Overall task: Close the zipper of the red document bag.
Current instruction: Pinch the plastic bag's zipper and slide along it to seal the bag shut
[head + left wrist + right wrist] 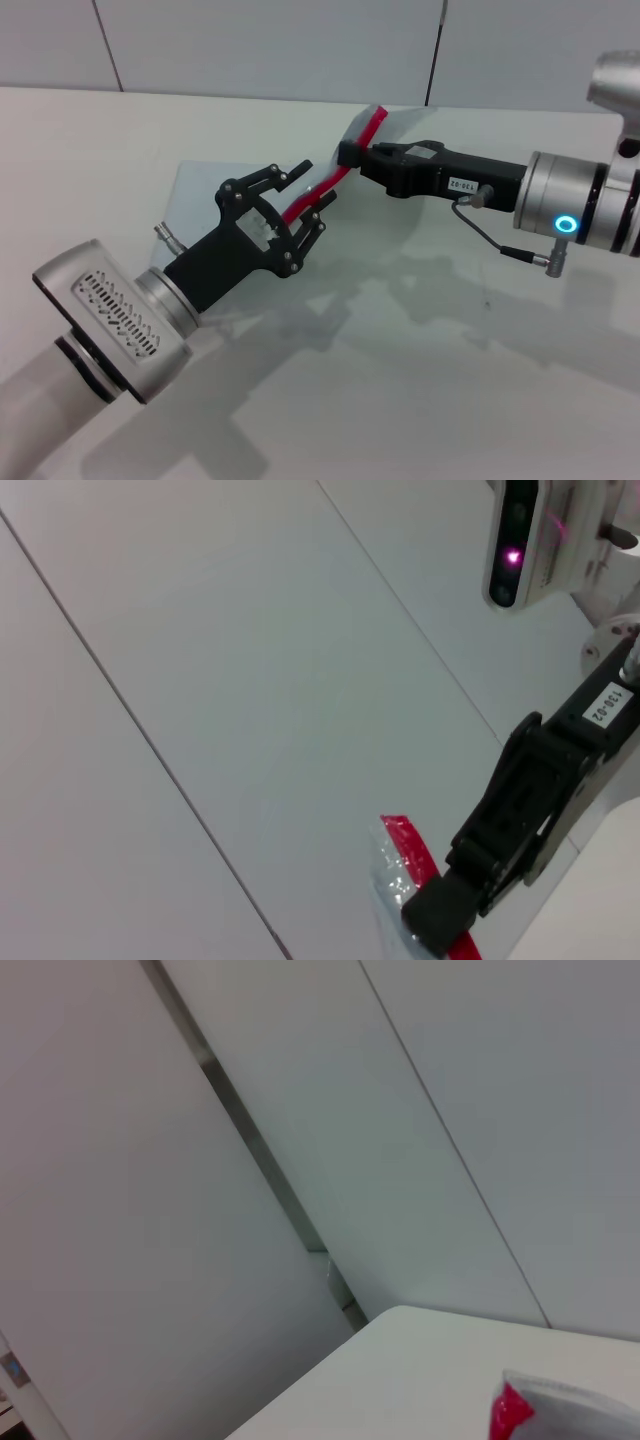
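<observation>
I see the red document bag (200, 195) lying toward the far edge of the worktop (420, 400), its red-trimmed edge lifted. My left end effector (305, 205) has its fingers partly open around the zipper (330, 185) at mid-length. My right end effector (352, 155) clamps the zipper's raised far end, near the worktop's far edge.

1. Pale wall panels (300, 1110) fill most of the view, split by a dark seam.
2. White table (420, 1370) edge visible.
3. Red corner of zipper (510, 1410) on translucent red document bag (580, 1405).
</observation>
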You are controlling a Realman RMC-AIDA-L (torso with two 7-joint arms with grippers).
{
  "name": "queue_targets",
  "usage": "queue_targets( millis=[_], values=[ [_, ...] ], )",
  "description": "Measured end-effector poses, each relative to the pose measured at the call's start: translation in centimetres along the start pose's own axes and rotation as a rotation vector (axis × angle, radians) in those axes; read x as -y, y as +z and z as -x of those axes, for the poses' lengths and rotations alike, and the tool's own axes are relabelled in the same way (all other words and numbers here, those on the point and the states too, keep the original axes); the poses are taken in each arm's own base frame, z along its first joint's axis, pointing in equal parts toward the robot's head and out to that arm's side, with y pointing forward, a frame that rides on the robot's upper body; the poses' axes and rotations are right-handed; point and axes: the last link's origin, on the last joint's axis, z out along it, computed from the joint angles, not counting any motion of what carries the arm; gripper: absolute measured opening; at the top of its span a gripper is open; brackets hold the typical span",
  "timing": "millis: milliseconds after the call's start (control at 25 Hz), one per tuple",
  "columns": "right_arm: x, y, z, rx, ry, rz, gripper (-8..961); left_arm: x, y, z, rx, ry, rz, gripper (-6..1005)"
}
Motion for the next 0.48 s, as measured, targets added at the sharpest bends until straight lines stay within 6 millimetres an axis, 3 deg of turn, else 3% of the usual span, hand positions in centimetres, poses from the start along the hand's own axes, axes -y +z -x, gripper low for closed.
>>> queue_targets(
  millis=[360,480],
  values=[
    [0.09,-0.08,0.03,0.002,0.001,-0.004,30,-0.04,-0.1,-0.05,-0.003,0.009,-0.002,331],
    [0.08,-0.07,0.04,0.002,0.0,-0.004,31,-0.01,-0.11,0.01,0.0,0.011,-0.001,279]
  ],
)
